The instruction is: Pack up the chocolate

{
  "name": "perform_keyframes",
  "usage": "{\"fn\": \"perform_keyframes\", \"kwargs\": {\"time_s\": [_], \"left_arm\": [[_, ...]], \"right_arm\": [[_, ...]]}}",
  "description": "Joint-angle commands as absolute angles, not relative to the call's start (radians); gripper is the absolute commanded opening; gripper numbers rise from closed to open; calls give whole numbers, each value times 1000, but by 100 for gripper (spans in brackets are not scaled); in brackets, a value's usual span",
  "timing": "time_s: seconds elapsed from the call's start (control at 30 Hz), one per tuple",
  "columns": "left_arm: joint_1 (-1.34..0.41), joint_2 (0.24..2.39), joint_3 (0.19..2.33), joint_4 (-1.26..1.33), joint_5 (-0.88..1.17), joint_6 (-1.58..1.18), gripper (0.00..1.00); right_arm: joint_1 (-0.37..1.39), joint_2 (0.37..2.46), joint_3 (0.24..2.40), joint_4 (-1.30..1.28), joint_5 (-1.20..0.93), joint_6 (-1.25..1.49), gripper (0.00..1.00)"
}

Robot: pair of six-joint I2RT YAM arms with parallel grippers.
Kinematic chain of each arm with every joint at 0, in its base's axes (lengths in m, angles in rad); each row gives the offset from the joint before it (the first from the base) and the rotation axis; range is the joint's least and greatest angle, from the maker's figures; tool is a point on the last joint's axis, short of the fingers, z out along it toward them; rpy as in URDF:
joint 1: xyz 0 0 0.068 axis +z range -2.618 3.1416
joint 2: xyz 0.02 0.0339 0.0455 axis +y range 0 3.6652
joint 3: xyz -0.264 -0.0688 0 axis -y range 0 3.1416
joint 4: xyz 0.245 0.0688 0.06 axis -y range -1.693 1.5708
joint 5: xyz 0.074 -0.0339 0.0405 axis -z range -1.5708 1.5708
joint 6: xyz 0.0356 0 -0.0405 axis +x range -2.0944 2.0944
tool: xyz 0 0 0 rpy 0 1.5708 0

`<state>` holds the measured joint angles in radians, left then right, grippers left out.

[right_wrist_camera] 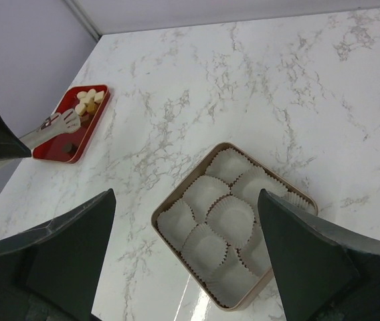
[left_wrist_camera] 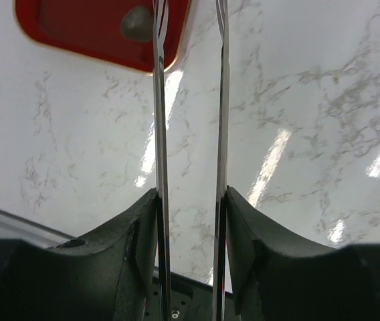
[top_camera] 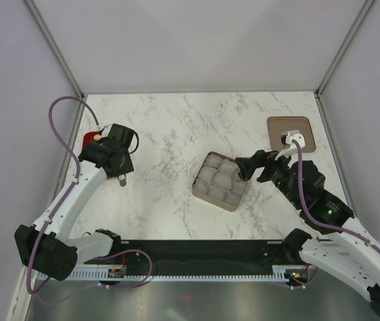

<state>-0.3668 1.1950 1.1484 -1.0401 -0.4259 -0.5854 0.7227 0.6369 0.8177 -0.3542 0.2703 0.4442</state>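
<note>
The chocolate lies in a red tray [right_wrist_camera: 76, 130] at the far left: several pale pieces [right_wrist_camera: 87, 100] and a few brown ones. My left gripper [left_wrist_camera: 190, 194] holds metal tongs [left_wrist_camera: 160, 100]. Their two thin blades stand apart, with marble and a corner of the tray showing between them. The tongs' tips [right_wrist_camera: 68, 120] hover over the tray. In the top view the left gripper [top_camera: 102, 148] hides most of the tray [top_camera: 89, 139]. A square tan box [right_wrist_camera: 176, 200] holds several white paper cups [right_wrist_camera: 230, 217], all empty. My right gripper [right_wrist_camera: 186, 192] hangs open above it, holding nothing.
The box's lid [top_camera: 292, 134] lies at the back right, behind the right arm. The box [top_camera: 219, 180] sits mid-table just left of the right gripper [top_camera: 247, 167]. Grey walls close in the marble table on three sides.
</note>
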Motion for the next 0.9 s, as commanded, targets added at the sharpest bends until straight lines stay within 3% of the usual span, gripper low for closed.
{"fn": "perform_keyframes", "kwargs": {"time_s": [0.0,0.33,0.47,0.87], "left_arm": [[-324,1144,1080,-1115,-457,-641,49],[-219,1170,1049,-1098,-482,-614,52],[-180,1173,1031,-1017,-393,-563,53],[-163,1204,1008,-982,-390,-537,54]], "right_arm": [[721,641,798,-282,204,430,96],[721,644,790,-279,143,426,96],[721,637,788,-278,144,436,96],[721,649,788,-273,152,431,96]]}}
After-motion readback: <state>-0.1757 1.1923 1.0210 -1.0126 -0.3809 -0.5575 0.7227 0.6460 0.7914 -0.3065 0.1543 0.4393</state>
